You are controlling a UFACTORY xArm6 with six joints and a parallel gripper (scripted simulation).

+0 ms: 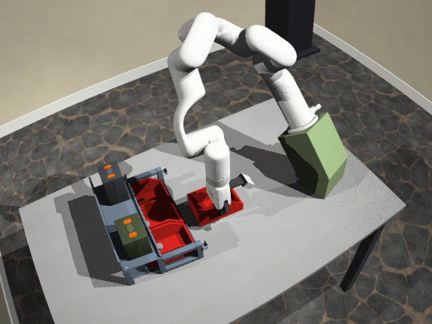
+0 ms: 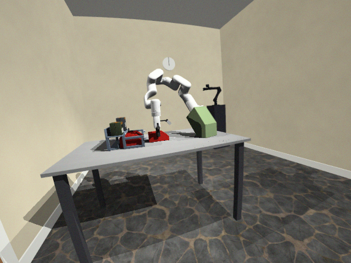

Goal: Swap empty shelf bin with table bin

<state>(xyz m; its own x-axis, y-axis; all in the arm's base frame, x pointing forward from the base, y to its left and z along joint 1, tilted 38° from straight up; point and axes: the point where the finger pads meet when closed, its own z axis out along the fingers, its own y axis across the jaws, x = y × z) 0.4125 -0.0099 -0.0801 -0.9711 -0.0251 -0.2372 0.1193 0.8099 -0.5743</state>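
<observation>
A red open bin (image 1: 212,205) stands on its base on the table, just right of the shelf; it also shows in the exterior view (image 2: 158,136). My gripper (image 1: 223,209) points straight down at the bin's front-right wall, with its fingers slightly apart and gripping nothing; it also shows in the exterior view (image 2: 156,132). I cannot tell what the bin holds. The grey-blue shelf (image 1: 146,223) holds red bins in a row (image 1: 162,212), open fronts towards the table bin.
A dark box (image 1: 109,184) and an olive box (image 1: 132,235), both with orange marks, sit on the shelf's rear tier. The arm's green base block (image 1: 314,156) stands at the table's back right. A black pedestal (image 1: 289,24) stands behind the table.
</observation>
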